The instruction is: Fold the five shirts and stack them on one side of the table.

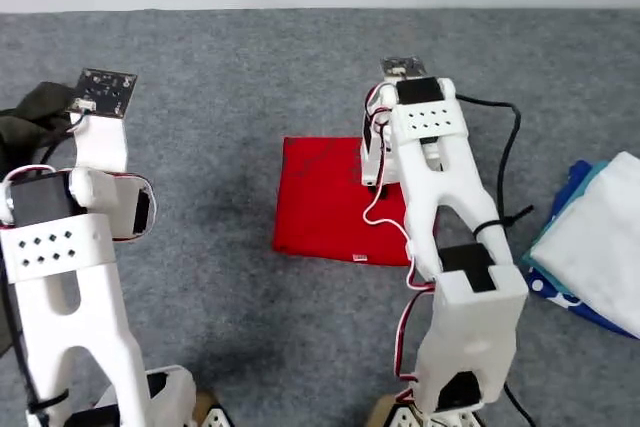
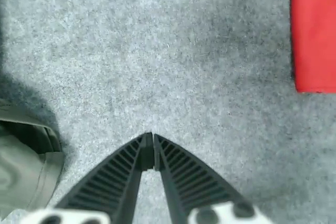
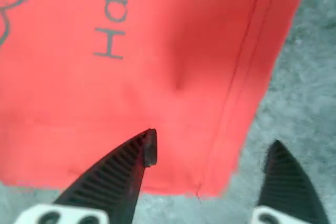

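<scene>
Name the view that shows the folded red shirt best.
The high view: the red shirt lies nearly whole there, the right arm covering one side. The left wrist view catches just an edge strip; the right wrist view shows one corner under the open right gripper.

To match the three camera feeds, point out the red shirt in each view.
High view: red shirt lies folded mid-table, partly under the right arm.
Left wrist view: its edge strip at the frame's border, far from the shut left gripper.
Right wrist view: close beneath the open right gripper, hem beside carpet.
Shared landmark: grey carpet bordering the shirt.
</scene>
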